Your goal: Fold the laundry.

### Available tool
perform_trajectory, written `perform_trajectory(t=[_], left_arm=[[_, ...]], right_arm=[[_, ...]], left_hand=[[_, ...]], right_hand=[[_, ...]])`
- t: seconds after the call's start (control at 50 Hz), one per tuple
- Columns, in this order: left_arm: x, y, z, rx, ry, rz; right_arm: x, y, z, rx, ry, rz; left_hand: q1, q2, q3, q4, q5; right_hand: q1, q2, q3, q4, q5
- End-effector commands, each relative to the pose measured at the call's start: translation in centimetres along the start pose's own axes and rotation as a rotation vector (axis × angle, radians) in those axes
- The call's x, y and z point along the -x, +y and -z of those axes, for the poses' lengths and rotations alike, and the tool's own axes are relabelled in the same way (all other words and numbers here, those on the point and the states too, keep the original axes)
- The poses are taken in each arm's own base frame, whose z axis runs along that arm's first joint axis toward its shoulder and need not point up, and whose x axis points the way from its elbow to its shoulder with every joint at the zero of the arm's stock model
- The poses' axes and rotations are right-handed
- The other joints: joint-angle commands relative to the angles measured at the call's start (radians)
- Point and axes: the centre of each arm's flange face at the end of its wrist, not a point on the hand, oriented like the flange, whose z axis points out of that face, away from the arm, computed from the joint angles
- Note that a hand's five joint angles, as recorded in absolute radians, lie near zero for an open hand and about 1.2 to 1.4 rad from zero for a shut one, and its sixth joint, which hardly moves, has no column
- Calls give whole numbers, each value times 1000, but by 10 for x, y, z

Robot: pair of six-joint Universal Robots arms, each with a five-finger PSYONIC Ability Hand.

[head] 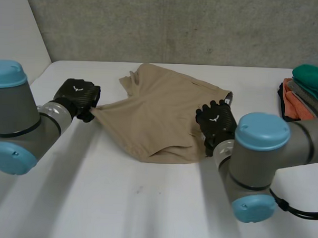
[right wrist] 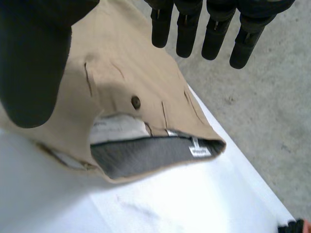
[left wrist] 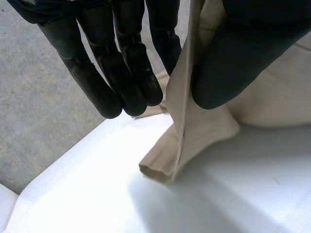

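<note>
Nearest us the white table is bare along its near edge, with the two grey arms reaching in over it from either side. Just beyond that strip lie the tan shorts, spread about the middle of the table and running toward its far edge.

Our left hand is at the left tip of the shorts, toward the table's left edge, where the cloth is drawn out to a point. In the left wrist view the fingers are straight and close together, and a strip of the cloth rises off the table between them and the thumb, which presses on it: the hand pinches the shorts there. The hem below it stands folded on the table.

Our right hand lies over the right end of the shorts, at the waistband. In the right wrist view its fingers are straight and apart, the thumb held wide, nothing clamped. Under the palm we see a dark button and the open waistband with grey lining and a small label.

Farther off, at the table's right edge near the far corner, sits a pile of folded clothes in green, grey and orange, well apart from the shorts.
</note>
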Motion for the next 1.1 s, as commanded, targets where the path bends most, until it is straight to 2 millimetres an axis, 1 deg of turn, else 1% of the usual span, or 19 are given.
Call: perform_trajectory(t=[0.02, 0.12, 0.16, 0.24, 0.32, 0.42, 0.54, 0.6, 0.62, 0.64, 0.66, 0.76, 0.84, 0.9, 0.94, 0.96, 1.0, 1.02, 1.1], left_arm=[[13, -21, 17, -52, -27, -29], [14, -33, 23, -85, -20, -26], [14, -37, 25, -94, -18, -25], [12, -50, 25, -127, -16, -27], [13, -67, 26, -153, -25, 3], [17, -92, 28, -176, -46, 56], [17, -96, 27, -136, -59, 77], [17, -91, 27, -106, -64, 82], [18, -90, 28, -99, -65, 82], [19, -87, 28, -87, -65, 78], [19, -85, 28, -81, -66, 79], [19, -68, 32, -11, -61, 46], [16, -47, 48, 107, -15, -61], [1, -27, 73, 241, 104, -199], [-7, -18, 88, 299, 180, -271], [-17, -10, 103, 348, 266, -340], [-25, -3, 118, 385, 343, -405], [-32, 2, 131, 407, 407, -457], [-43, 3, 144, 380, 463, -538]], right_arm=[[-36, -16, 21, 25, -12, -41], [-39, -16, 35, 80, -117, -56], [-34, -12, 40, 113, -168, -67], [-29, -11, 41, 106, -181, -118], [-19, -4, 35, 69, -175, -147], [-8, 8, 19, 16, -149, -112], [0, 18, 4, -12, -133, -91], [3, 22, -2, -11, -130, -96], [4, 22, -3, -10, -128, -97], [2, 22, -4, -7, -116, -103], [1, 21, -5, -7, -111, -108], [-3, 14, 5, -1, -119, -111], [-17, -2, 34, 48, -157, 1], [-34, -6, 64, 150, -210, 148], [-38, -1, 82, 227, -267, 220], [-40, 4, 98, 301, -331, 284], [-42, 9, 114, 364, -398, 341], [-41, 10, 121, 382, -444, 389], [-42, 9, 115, 340, -433, 418]], left_hand=[[227, 197, 208, 198, 226], [227, 197, 208, 198, 226], [227, 197, 208, 198, 226], [227, 197, 208, 198, 226], [227, 197, 208, 198, 226], [227, 197, 208, 198, 226], [227, 197, 208, 198, 226], [227, 197, 208, 198, 226], [227, 197, 208, 198, 226], [227, 197, 208, 198, 226], [227, 197, 208, 198, 226], [227, 197, 208, 198, 226], [227, 197, 208, 198, 226], [227, 197, 208, 198, 226], [227, 197, 208, 198, 226], [227, 197, 208, 198, 226], [227, 197, 208, 198, 226], [227, 197, 208, 198, 226], [227, 197, 208, 198, 226]], right_hand=[[-33, -23, -18, -24, 8], [28, 38, 43, 37, 70], [78, 88, 93, 87, 120], [102, 112, 117, 111, 143], [111, 120, 126, 120, 152], [222, 232, 237, 231, 263], [284, 294, 299, 293, 325], [512, 522, 527, 521, 553], [655, 665, 670, 664, 697], [1046, 1056, 1061, 1055, 1088], [1080, 1089, 1095, 1088, 1121], [1080, 1090, 1095, 1089, 1121], [1080, 1090, 1095, 1089, 1121], [1080, 1090, 1095, 1089, 1121], [1080, 1090, 1095, 1089, 1121], [1080, 1090, 1095, 1089, 1121], [1080, 1090, 1095, 1089, 1121], [1080, 1090, 1095, 1089, 1121], [1080, 1090, 1095, 1089, 1121]])
